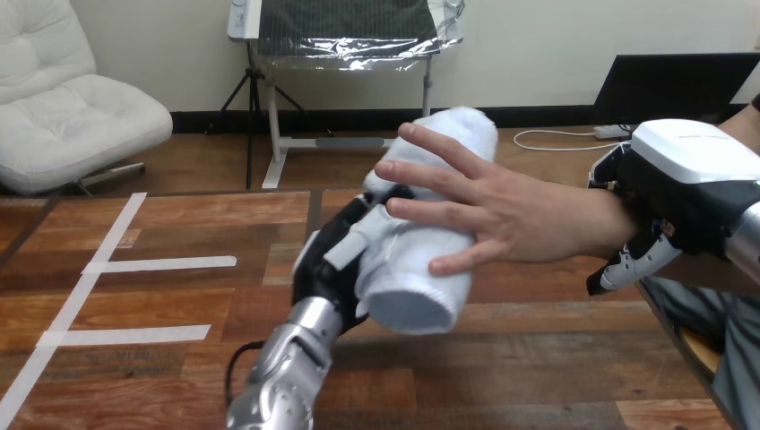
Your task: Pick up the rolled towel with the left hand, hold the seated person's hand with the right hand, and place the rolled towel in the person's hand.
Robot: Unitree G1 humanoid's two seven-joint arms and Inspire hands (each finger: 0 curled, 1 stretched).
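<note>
My left hand (327, 264) grips a rolled white towel (421, 269), held above the middle of the wooden worktop (179, 215). The person's hand (511, 215), reaching in from the right edge, lies with spread fingers on the roll. My right hand (686, 175) is curled round that person's wrist. White tape strips (161, 263) mark the worktop's left side.
</note>
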